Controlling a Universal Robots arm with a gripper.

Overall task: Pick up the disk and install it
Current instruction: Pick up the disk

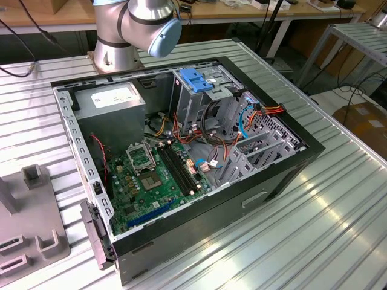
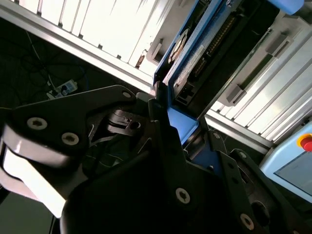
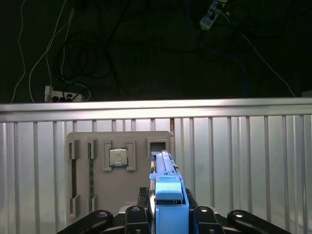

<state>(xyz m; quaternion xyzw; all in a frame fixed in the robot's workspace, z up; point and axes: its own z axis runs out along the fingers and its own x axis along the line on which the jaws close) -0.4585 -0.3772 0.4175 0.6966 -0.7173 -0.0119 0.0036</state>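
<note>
**Disk clamped in gripper over the tray**

Showed, in the exterior view, the case (image 1: 211,223) lying open on the slatted table (image 1: 338,199). Held inside it:
- a grey box (image 1: 112,103) with a white sticker, in the far corner toward the exterior view's left;
- a green board (image 1: 151,175), flat on the case floor;
- a grey cage (image 1: 187,109) with a blue handle, upright near the far wall;
- orange, red and blue cables (image 1: 266,112), looped between the cage and the wall on the exterior view's right.

Placed the grey tray (image 1: 36,223) beside the case on the exterior view's left, apart from it. Carried, in the first wrist view, a square chip (image 3: 118,157) seated in one tray pocket.

Gripped the disk (image 3: 168,195) between the closed fingers of the gripper (image 3: 169,214). Stood edge-on in the first wrist view, over the tray's near part. Could not tell whether touching the tray.

Showed, in the second wrist view, the disk (image 2: 195,53) with:
- a blue frame along the edges;
- a white printed label strip;
- a dark face with a row of pins.
</note>
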